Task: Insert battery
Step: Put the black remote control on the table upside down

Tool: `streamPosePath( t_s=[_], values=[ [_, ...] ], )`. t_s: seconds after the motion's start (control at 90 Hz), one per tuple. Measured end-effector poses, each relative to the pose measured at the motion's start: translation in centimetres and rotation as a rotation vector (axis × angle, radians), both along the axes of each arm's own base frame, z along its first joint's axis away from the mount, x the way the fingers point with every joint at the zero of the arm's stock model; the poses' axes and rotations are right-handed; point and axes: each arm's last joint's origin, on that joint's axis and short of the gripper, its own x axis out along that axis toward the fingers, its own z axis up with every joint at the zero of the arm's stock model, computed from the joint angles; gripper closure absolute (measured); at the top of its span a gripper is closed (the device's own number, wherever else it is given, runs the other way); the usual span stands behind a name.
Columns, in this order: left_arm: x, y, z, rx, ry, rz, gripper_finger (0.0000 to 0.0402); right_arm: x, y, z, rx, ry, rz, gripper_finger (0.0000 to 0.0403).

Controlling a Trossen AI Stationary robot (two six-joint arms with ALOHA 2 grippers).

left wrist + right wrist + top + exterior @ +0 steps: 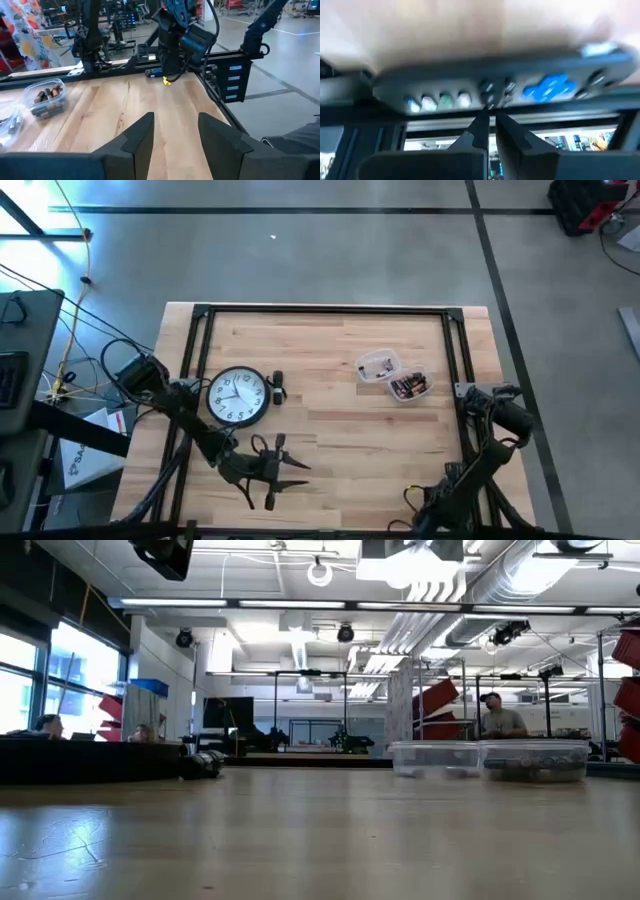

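Observation:
A round wall clock (238, 397) with a white dial and black rim lies face up on the left of the wooden table; a small black piece (277, 387) lies at its right rim. Batteries sit in a clear tub (408, 386) (47, 97) right of centre, beside a second clear tub (377, 366). My left gripper (293, 468) (175, 120) hovers open near the front edge, below the clock, pointing toward the table's right, with nothing between its fingers. My right arm (497, 415) is folded at the right edge; its gripper (491, 117) is shut and holds nothing.
A black frame (320, 310) runs along the table's far, left and right sides. In the low view the two tubs (435, 758) (535, 760) stand at the right and people show in the room behind. Bare wood lies between the clock and the tubs.

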Motion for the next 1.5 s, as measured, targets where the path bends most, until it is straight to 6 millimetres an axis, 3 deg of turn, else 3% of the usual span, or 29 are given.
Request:
streamPosePath(
  t_s=[0.189,0.656,0.833,0.989,1.1,1.2,1.344,1.5],
  values=[
    [0.0,0.1,0.0,0.002,-0.001,0.014,0.0266,3.1,-2.0,-0.2,-0.009,-0.118,0.027,0.0403],
    [-0.1,0.1,-0.3,0.025,0.025,0.014,0.0266,12.6,-9.8,0.5,-0.022,-0.414,0.071,0.0403],
    [-0.1,0.1,-0.6,0.034,0.053,0.016,0.0266,16.8,-12.4,2.1,-0.063,-0.621,0.111,0.0403],
    [-0.3,0.0,-0.7,0.040,0.059,0.010,0.0266,19.4,-13.4,4.9,-0.074,-0.739,0.130,0.0403],
    [-0.4,-0.2,-0.7,0.038,0.057,0.001,0.0266,19.7,-13.1,6.9,-0.112,-0.751,0.161,0.0403],
    [-0.4,-0.3,-0.7,0.015,0.063,-0.030,0.0266,19.1,-11.3,7.9,-0.117,-0.753,0.210,0.0403],
    [0.2,0.4,-0.7,-0.027,0.074,-0.014,0.0266,17.3,-8.5,7.8,-0.086,-0.722,0.272,0.0403],
    [1.0,1.1,-1.8,-0.027,0.107,0.018,0.0266,15.1,-6.2,7.1,-0.147,-0.699,0.196,0.0403]
  ],
)
